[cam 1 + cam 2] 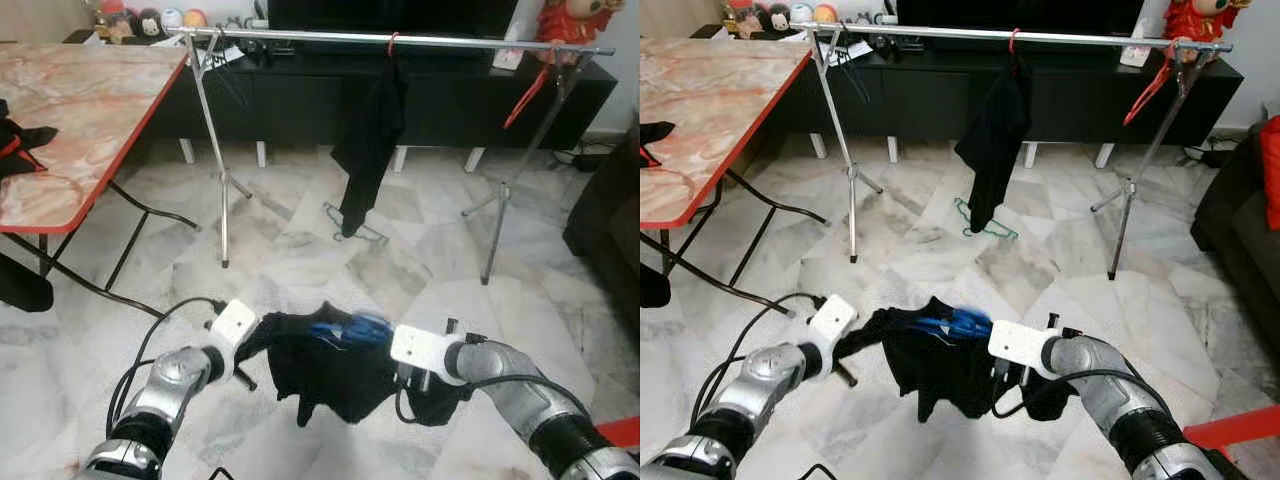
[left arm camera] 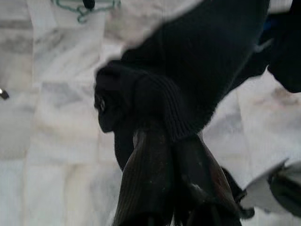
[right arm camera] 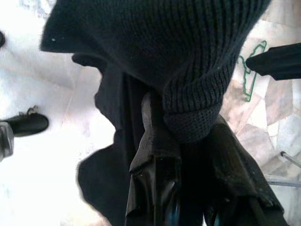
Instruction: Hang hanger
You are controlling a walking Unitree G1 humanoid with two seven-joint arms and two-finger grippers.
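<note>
Marble floor [image 1: 300, 250] throughout; a marble-topped desk [image 1: 80, 110] with a red edge stands to my left. Ahead, well apart from me, a clothes rail [image 1: 400, 40] on two tripod legs spans in front of a black cabinet [image 1: 440, 100]. One black garment [image 1: 368, 140] already hangs near the rail's middle from a red hook; a green hanger [image 1: 355, 228] lies on the floor below it.

The task's thing, a blue hanger [image 1: 348, 330], sits between my arms at chest level, threaded into a dark knit garment [image 1: 330, 375] that droops beneath it.

My left tool [image 2: 162, 155] is clenched on a ribbed fold of the knit. My right tool [image 3: 183, 141] is likewise clenched on a ribbed edge of the same cloth.

Assessment: the knit is soft, limp and light; it gives no rigid hold and may slide off the hanger's arms. The hanger looks stiff and smooth, likely slippery. For hanging, I judge the hold belongs on the hanger near its hook, not on cloth alone. The hook itself I cannot make out.
</note>
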